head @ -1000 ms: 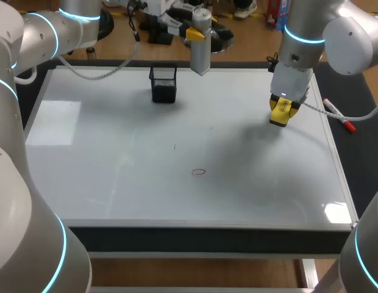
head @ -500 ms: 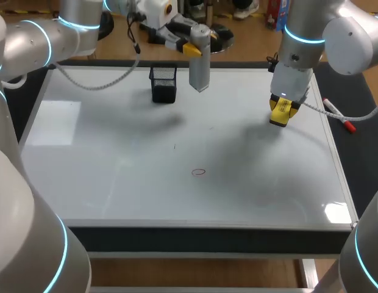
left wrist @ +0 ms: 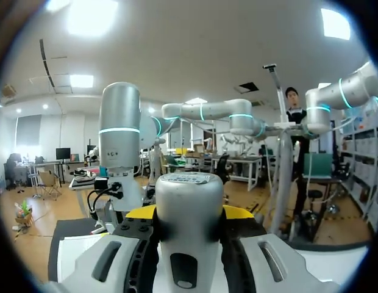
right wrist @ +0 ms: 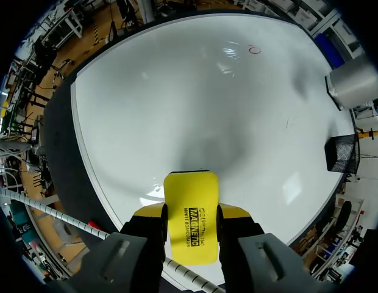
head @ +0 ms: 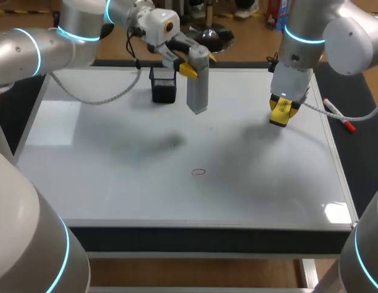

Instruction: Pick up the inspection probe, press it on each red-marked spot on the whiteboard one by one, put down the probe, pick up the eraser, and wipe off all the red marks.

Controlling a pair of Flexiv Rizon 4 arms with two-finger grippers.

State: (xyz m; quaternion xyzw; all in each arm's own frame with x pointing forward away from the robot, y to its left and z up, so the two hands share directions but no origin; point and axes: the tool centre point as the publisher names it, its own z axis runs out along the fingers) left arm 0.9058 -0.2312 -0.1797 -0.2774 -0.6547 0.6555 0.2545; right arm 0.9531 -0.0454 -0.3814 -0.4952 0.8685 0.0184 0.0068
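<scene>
Left claw (head: 199,63) grips the probe (head: 197,91) at its top; right claw (right wrist: 191,215) clamps the eraser (right wrist: 190,192).

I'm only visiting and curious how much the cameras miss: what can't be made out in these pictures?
Head view: a tiny mark on the whiteboard, beyond the red circle, is too small to tell its colour.
Head view: the inside of the black mesh holder, hidden by its walls.
Left wrist view: the lower end of the grey cylindrical probe, cut off below the left gripper.
Right wrist view: the wiping face of the yellow eraser, turned towards the board.
</scene>
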